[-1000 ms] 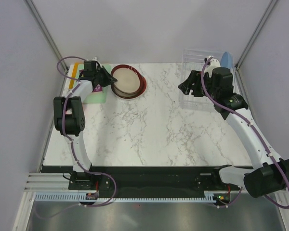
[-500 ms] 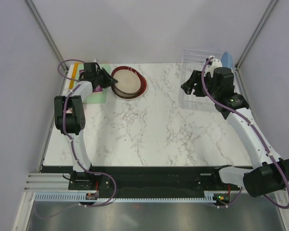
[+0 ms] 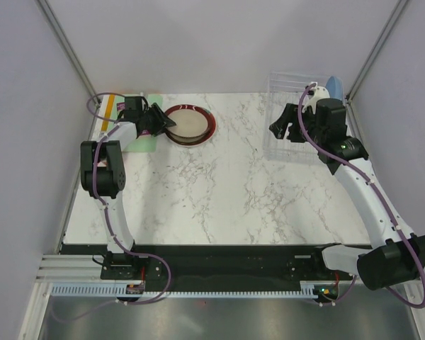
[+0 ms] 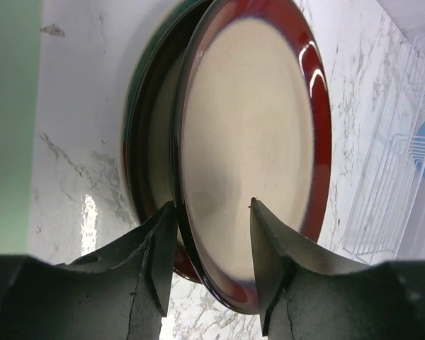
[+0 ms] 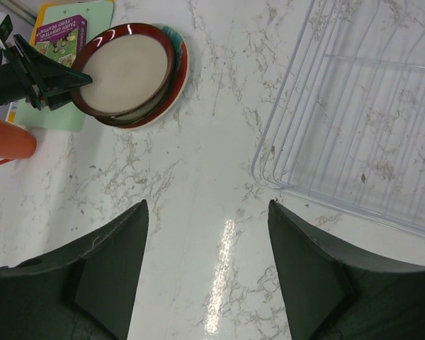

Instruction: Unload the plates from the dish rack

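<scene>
**Operator:** While the left gripper (image 4: 211, 209) straddles the cream-centred plate's (image 4: 248, 142) rim, is it pinching?

**Manual:** No. You see spread jaws; the plate lies stacked far left. The right gripper (image 5: 207, 205) hovers spread above the dish rack's (image 5: 354, 106) left edge.

printed lettering on purple-and-green book cover (image 5: 60, 32), far left of table; upside down in right wrist view, too small and blurred for reading. elsewhere in all three views, no legible text, label, brand, number or sign.
</scene>
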Available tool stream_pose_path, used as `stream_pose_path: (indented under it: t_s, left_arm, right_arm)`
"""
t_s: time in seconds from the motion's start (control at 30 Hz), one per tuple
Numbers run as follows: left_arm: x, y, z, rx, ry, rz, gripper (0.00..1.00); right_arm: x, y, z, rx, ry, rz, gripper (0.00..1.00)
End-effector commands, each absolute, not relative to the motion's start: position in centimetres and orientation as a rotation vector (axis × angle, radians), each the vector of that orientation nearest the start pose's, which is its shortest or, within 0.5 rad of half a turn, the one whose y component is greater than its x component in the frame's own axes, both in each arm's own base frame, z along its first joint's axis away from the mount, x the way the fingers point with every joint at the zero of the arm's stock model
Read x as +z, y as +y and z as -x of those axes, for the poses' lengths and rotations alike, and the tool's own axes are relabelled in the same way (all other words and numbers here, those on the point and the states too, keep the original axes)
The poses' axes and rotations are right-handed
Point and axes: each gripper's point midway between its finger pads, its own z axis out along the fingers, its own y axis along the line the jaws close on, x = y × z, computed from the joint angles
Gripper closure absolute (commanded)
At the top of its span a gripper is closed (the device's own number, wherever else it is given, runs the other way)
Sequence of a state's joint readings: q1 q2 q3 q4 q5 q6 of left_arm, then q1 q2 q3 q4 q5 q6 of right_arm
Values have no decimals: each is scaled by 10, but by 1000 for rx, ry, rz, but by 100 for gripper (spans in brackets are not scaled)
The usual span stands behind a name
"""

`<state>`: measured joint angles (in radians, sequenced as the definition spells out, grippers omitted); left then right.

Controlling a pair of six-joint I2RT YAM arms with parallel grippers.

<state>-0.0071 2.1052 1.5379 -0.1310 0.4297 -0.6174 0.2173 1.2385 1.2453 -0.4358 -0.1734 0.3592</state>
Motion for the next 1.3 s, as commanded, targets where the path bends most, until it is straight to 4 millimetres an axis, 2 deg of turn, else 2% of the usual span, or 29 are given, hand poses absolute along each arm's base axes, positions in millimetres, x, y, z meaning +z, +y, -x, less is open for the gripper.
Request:
stream_pose_path:
  t_s: [0.0, 0.2, 0.27, 0.47, 0.53, 0.63, 0.8, 0.97, 1.03, 1.07, 1.1, 1.13, 1.2, 1.23, 1.27]
  left_arm:
    - [105, -104, -538, -825, 2253, 394, 48]
    - [97, -98, -531, -760, 2307, 402, 47]
    - [95, -95, -530, -733, 2321, 403, 47]
    - [87, -82, -523, -586, 2368, 417, 44]
    - [87, -76, -518, -505, 2389, 431, 44]
    - [92, -74, -516, -422, 2382, 411, 43]
    - [94, -76, -509, -283, 2406, 364, 39]
    - [93, -74, -502, -188, 2428, 355, 35]
    - [97, -75, -497, -179, 2426, 362, 35]
    - [96, -76, -492, -186, 2433, 367, 35]
    - [110, -78, -489, -204, 2407, 374, 35]
    - [115, -84, -486, -219, 2399, 368, 35]
    - [124, -89, -478, -217, 2381, 354, 35]
    - [143, -96, -475, -246, 2345, 334, 35]
    - [146, -98, -470, -251, 2340, 326, 35]
  right_arm:
    - [318, 117, -369, 493, 1956, -25, 25]
    - [327, 89, -378, 329, 1935, -70, 20]
    - [330, 86, -383, 307, 1929, -58, 19]
    - [336, 50, -403, 66, 1927, -123, 16]
    - [340, 33, -407, -30, 1917, -171, 16]
    - [336, 13, -415, -139, 1925, -223, 14]
    - [326, -2, -427, -190, 1946, -271, 12]
    - [329, -17, -435, -233, 1929, -323, 11]
    - [333, -31, -438, -284, 1912, -360, 11]
    - [329, -35, -442, -308, 1918, -369, 11]
    - [328, -43, -444, -340, 1918, -386, 11]
    - [334, -47, -448, -351, 1904, -396, 11]
    - [324, -56, -458, -398, 1916, -417, 11]
    - [320, -63, -466, -442, 1910, -439, 12]
    - [317, -68, -469, -479, 1909, -453, 13]
